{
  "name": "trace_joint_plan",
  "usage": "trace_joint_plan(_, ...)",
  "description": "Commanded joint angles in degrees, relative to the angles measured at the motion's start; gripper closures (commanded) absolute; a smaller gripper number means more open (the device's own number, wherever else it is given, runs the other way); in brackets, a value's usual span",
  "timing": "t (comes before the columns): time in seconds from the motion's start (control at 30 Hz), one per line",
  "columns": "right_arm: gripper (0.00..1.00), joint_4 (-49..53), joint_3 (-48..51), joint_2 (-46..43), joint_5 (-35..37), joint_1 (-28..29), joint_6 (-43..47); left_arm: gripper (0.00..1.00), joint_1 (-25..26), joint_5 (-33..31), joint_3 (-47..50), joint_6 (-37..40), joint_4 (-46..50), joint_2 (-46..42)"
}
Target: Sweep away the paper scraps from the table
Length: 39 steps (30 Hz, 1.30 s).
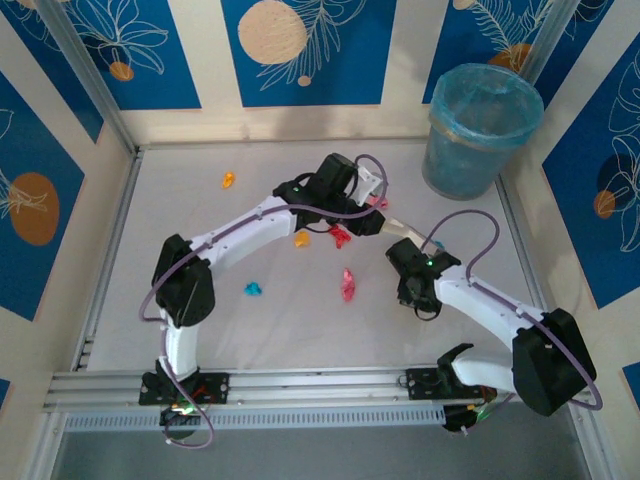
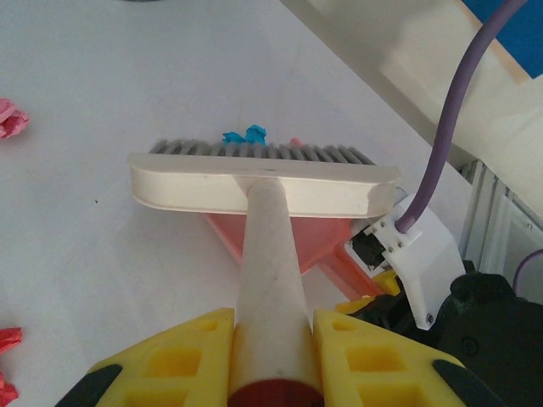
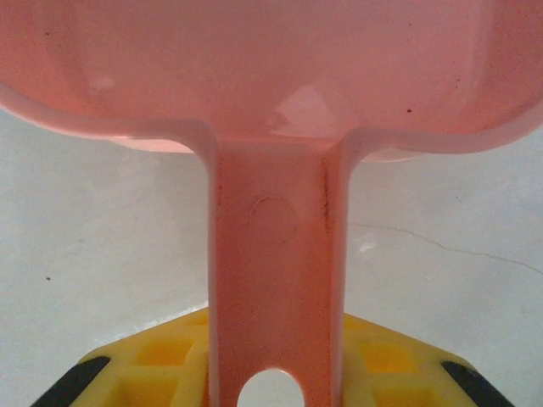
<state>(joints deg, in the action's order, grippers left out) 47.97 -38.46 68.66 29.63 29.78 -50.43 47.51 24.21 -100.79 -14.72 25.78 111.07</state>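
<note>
Containers first. The blue translucent bin [image 1: 485, 130] stands upright at the far right corner of the surface [image 1: 200, 230]. I cannot make out its contents through the liner. For the pink dustpan [image 3: 271, 68], the stretch of tray I see from the right wrist is bare plastic. The right pincer [image 3: 276, 360] is clamped on its flat handle, which runs straight away from the pincer, tray end farthest out.

The left pincer [image 2: 273, 339] is closed on the cream handle of the brush [image 2: 263, 182]. The handle's long axis points away from the pincer. The head sits crosswise, bristles on its far side, toward the surface. From the left wrist the dustpan shows under the brush head, its handle trailing lower right.

The paper scraps [image 1: 348, 285] lie loose on the middle of the surface, well apart from the bin. From above I see an orange wad [image 1: 228, 180] far left, another orange piece [image 1: 301, 239] by the left arm, a red wad [image 1: 340, 236] beside it, and a cyan wad [image 1: 253, 290] nearer me. A cyan scrap [image 2: 244, 135] lies just beyond the bristles.
</note>
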Motion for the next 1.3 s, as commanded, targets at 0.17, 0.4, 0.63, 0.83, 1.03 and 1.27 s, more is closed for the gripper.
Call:
trace_joint_plan(0.17,1.0,1.8,-0.4,-1.2,5.7,4.8,-2.7,1.0,-4.3,4.2,9.9,-10.0,-15.6,-7.9)
trace_joint_plan(0.4,1.0,1.8,0.0,-3.7,7.7,7.3,-2.9,1.0,-6.9,4.1,14.2,-14.0,-21.8,-8.8)
trace_joint_plan(0.63,1.0,1.7,0.2,-5.6,9.8,10.0,-2.8,1.0,-7.0,5.2,13.0,-14.6,-22.0,-6.4)
trace_joint_plan(0.83,1.0,2.2,-0.1,-7.3,13.0,13.6,-3.2,1.0,-6.9,4.9,12.2,-14.4,-21.5,-5.2)
trace_joint_plan(1.03,1.0,5.8,-2.5,-9.0,13.7,15.1,-5.5,1.0,-7.0,4.1,12.6,-14.3,-21.8,-5.4)
trace_joint_plan(1.27,1.0,7.5,-2.9,-6.8,9.5,15.4,-7.8,1.0,-6.9,3.2,12.6,-14.4,-22.0,-5.1)
